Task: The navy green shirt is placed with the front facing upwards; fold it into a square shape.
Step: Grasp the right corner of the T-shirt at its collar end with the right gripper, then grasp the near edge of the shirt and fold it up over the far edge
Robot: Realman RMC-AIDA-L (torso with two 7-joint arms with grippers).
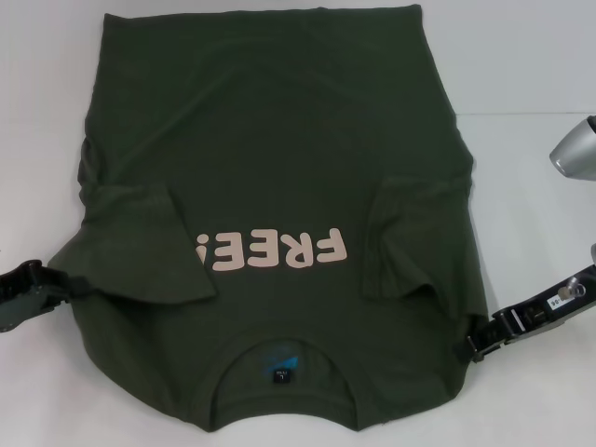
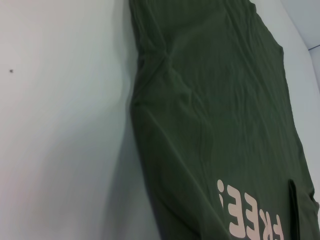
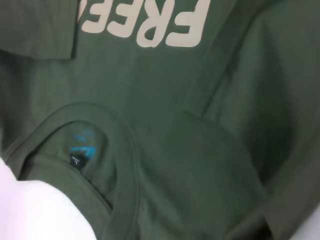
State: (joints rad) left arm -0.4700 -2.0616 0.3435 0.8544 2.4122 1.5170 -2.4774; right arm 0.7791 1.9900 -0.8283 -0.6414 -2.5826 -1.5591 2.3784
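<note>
**Shirt lies face up, sleeves folded in, a gripper at each shoulder edge**

Shirt point(image 1: 270, 168) is spread flat on the white table point(image 1: 531, 65), front up, collar point(image 1: 284, 358) toward the robot and hem at the far side. The pink "FREE!" lettering point(image 1: 270, 248) reads upside down from the head camera. Both short sleeves are turned inward onto the chest, one on each side of the lettering. A black neck label point(image 1: 280, 376) shows inside the collar.

The left gripper point(image 1: 56, 279) sits at the shirt's left shoulder edge, touching the fabric. The right gripper point(image 1: 477, 337) is at the right shoulder edge, also against the cloth. For both, I cannot tell whether the fingers are spread or pinching the fabric.
</note>
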